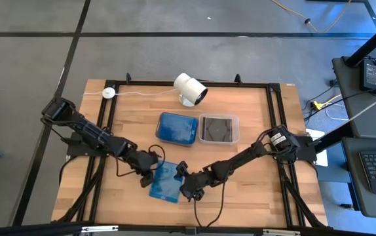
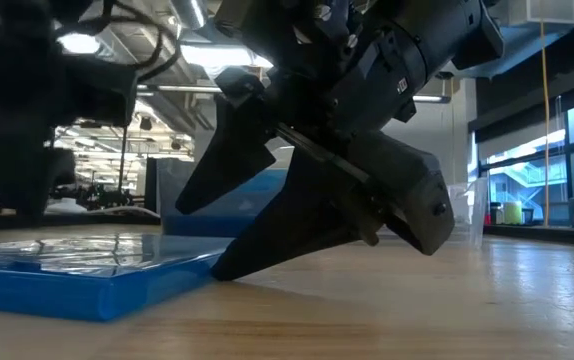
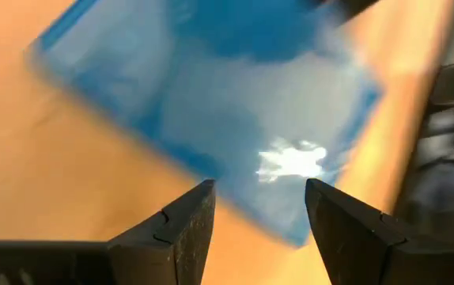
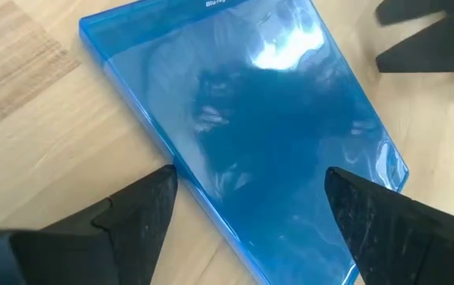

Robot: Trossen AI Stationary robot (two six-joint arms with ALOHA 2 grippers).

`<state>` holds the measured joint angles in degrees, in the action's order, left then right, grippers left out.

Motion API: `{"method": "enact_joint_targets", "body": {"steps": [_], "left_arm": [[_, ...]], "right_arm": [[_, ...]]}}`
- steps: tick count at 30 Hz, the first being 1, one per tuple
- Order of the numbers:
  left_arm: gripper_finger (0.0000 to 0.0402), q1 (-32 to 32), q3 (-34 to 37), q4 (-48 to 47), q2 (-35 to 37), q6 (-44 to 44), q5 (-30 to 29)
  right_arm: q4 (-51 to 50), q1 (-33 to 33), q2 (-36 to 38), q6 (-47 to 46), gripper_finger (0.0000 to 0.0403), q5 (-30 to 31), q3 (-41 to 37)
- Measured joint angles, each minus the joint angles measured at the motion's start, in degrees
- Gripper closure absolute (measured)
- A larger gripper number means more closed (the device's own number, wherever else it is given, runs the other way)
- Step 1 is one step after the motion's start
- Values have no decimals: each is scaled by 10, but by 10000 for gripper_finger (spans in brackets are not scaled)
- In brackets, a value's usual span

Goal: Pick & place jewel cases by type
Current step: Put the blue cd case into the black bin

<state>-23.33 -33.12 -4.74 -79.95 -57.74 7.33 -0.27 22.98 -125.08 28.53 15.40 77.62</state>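
A wooden counter (image 1: 253,190) is seen from above with two dark robot arms reaching toward its near middle. Between them lies a translucent blue jewel case (image 1: 164,182), flat on the wood, turned slightly askew.

The left pincer (image 1: 150,174) sits at the case's left edge, its two fingers apart, and the left wrist view shows the blue case (image 3: 211,95) just beyond the fingertips. The right pincer (image 1: 187,186) sits at the case's right edge with its fingers (image 4: 132,218) spread wide on either side of a corner of the case (image 4: 243,111). Neither pincer is clamped on it.

Farther back on the counter stand two plastic tubs side by side, touching: the blue-filled tub (image 1: 177,128) on the left and the dark-filled tub (image 1: 218,128) on the right. Behind them stands a white cylindrical camera (image 1: 190,88).

In the low view, the right pincer (image 2: 237,220) touches down beside the blue case (image 2: 77,270).
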Motion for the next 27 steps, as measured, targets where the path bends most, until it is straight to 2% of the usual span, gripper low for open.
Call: {"method": "enact_joint_targets", "body": {"steps": [6,12,17,21,27], "left_arm": [[208,-7,0,-79,-14,49,-27],[208,-7,-3,-80,-47,112,-27],[208,1,-3,-73,-57,118,-18],[210,2,-2,-58,-59,119,-16],[208,2,-1,-57,-60,120,-16]], "right_arm": [[1,0,0,0,76,0,0],[6,0,0,1,76,1,-1],[16,0,0,6,76,4,-2],[46,0,-3,9,76,49,-3],[90,7,-6,104,75,66,-5]]}}
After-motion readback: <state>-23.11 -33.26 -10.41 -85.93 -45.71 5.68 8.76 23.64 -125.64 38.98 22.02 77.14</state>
